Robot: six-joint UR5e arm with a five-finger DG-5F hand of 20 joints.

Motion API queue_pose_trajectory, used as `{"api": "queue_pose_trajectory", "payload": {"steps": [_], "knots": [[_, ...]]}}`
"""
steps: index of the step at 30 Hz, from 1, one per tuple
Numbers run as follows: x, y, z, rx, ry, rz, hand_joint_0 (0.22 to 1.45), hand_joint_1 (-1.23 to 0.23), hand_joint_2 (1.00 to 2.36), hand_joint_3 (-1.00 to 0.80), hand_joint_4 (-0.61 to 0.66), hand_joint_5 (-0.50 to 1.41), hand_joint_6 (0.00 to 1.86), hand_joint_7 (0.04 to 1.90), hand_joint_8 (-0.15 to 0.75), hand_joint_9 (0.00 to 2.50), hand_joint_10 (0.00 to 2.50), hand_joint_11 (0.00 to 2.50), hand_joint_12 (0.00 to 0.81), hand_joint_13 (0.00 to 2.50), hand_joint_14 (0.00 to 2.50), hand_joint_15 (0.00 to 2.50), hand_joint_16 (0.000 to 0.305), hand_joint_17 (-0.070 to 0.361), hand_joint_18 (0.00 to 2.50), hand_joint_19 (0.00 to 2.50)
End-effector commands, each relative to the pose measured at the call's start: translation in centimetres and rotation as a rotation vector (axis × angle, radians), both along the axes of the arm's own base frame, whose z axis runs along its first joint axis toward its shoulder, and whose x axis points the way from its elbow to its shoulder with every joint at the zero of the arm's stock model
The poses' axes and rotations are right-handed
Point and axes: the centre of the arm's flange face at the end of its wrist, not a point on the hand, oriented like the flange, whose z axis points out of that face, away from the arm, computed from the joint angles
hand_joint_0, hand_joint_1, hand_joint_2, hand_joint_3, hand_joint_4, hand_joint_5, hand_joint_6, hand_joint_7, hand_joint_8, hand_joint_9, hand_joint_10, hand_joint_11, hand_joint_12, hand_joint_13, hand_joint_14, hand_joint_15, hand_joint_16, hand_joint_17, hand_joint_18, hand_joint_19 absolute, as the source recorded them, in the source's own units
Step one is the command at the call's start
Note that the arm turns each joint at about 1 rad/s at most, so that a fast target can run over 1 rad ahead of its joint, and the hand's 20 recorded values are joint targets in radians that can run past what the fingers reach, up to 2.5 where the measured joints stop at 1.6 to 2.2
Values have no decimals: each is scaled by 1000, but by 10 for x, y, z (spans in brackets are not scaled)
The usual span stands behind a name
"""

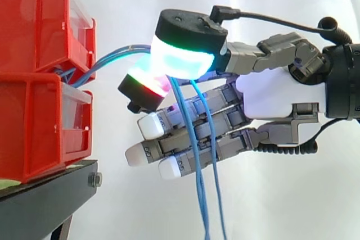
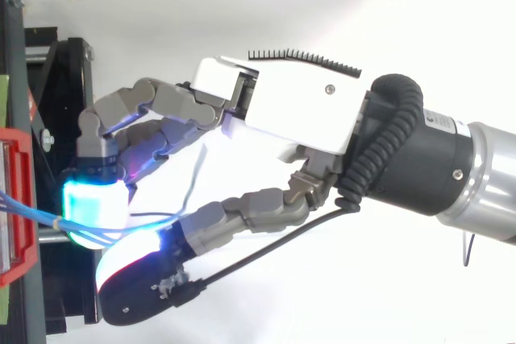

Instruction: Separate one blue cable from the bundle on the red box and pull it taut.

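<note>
Starting nearest me, I see loose blue cable (image 1: 202,212) tails hanging across the hand (image 1: 275,96). Its two glowing pads (image 1: 183,57) pinch the strands, and the other fingers lie straight. Beyond, the strands arc slack to the bundle (image 1: 76,73) at the red bins (image 1: 39,82). I judge the cable light, limp and slick. Two strands seem caught, so I'd regrip one near the bundle.

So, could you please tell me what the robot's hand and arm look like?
The hand has a smooth white palm shell and grey jointed fingers ending in thick pads: one glows cyan-green under a black cap, one red, the others white. Behind it sit a black wrist collar and a silver tube-shaped arm.
</note>
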Motion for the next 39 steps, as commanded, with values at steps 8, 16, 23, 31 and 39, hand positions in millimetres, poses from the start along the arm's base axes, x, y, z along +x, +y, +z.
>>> {"api": "queue_pose_trajectory", "payload": {"steps": [8, 16, 23, 31, 39], "knots": [[0, 0, 0, 11, 3, 1, 525, -777, 1000, -500, 146, -156, 889, 1084, 359, 893, 15, 562, 404, 643, 7, 233, 48, 107, 704, 292], [-1, 0, 1, 11, 3, 1, 521, -584, 1000, -500, 146, -150, 879, 1101, 375, 913, 12, 559, 415, 646, 8, 239, 49, 111, 691, 322], [-1, 0, -1, 10, 6, 1, 599, -749, 1011, -7, 59, -163, 916, 1058, 400, 911, 10, 573, 449, 673, 7, 235, 56, 126, 750, 286], [-1, 0, -1, 10, 4, 1, 749, -933, 1012, -335, 24, -196, 923, 1046, 328, 836, 14, 578, 386, 631, 7, 220, 45, 101, 685, 284], [-1, 0, 0, 10, 4, 1, 789, -929, 1000, -500, 39, -187, 920, 1067, 330, 870, 12, 590, 381, 654, 8, 225, 43, 98, 713, 279]]}}
